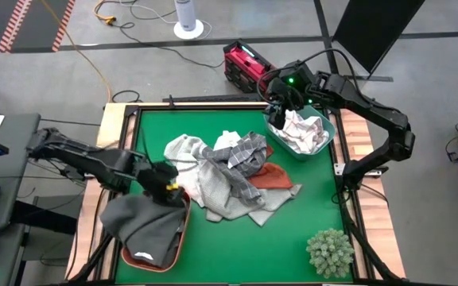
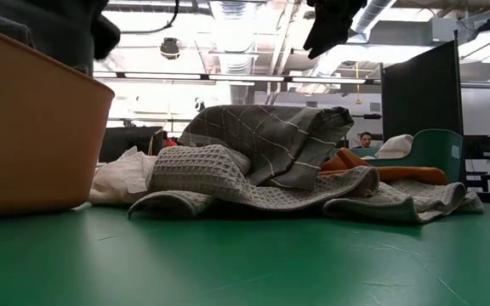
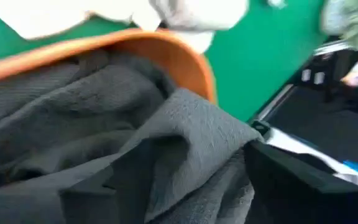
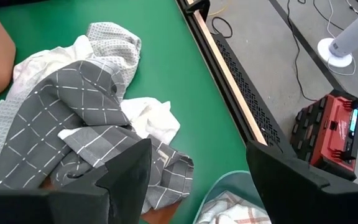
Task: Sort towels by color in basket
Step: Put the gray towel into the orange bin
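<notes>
The left gripper [image 1: 165, 184] hangs over the orange basket [image 1: 183, 229] at the surface's front-left corner, with a plain dark grey towel [image 1: 137, 218] draped across that basket and spilling over its outer rim. From its wrist view the cloth fills everything below the fingers, but the gripper is opening, not clenched on the towel.

The right gripper [image 1: 281, 102] hovers over the teal basket [image 1: 327, 129] near the back-right edge, fingers spread and carrying nothing; a white towel [image 1: 302, 131] already lies inside.

The unsorted heap sits mid-surface between the two arms: a grey checked towel [image 4: 55, 118] on top, a pale waffle towel [image 1: 221, 191] beneath, a rust-orange towel [image 1: 275, 176] at its right. The heap runs roughly left to right. The free right gripper looks better placed for the next pick, and the white cloth [image 4: 151, 118] peeking from under the checked towel lies toward it.
</notes>
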Controlling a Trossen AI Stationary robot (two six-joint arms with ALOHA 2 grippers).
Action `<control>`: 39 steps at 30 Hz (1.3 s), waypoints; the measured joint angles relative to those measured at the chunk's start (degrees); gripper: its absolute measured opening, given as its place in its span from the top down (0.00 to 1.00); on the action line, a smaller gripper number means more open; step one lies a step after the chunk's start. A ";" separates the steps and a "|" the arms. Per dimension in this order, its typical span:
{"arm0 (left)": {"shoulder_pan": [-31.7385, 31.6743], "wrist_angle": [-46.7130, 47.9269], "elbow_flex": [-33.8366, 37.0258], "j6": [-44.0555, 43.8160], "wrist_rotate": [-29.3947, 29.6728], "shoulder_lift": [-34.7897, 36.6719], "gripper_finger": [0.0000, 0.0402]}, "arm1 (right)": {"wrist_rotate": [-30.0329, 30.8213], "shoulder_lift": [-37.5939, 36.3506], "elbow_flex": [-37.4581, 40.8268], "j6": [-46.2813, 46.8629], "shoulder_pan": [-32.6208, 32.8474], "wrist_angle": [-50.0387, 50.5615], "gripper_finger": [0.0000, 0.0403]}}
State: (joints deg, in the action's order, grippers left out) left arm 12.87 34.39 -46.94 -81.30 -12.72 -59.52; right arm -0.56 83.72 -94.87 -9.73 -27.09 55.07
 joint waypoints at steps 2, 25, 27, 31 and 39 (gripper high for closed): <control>-0.98 5.41 -2.80 1.05 0.81 2.69 0.38 | 0.01 0.00 0.00 0.01 0.01 -0.20 0.28; 8.69 55.00 -17.94 38.65 -18.59 -5.26 0.52 | -2.12 -0.09 8.34 3.63 0.95 -2.14 0.28; 10.30 55.67 -17.59 41.74 -18.70 -5.90 0.52 | -2.17 -0.12 8.41 3.10 1.28 -2.35 0.28; 14.43 55.50 -14.61 41.49 -15.09 -6.10 0.52 | -2.14 -1.06 8.41 -0.74 2.30 -2.95 0.28; 20.70 54.08 -3.13 38.74 -20.10 -6.08 0.53 | -2.16 -1.88 8.35 -2.37 4.61 -5.08 0.28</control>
State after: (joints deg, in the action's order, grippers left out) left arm 33.57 88.47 -50.07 -42.57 -32.83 -65.59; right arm -2.72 81.84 -86.52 -12.10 -22.48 49.99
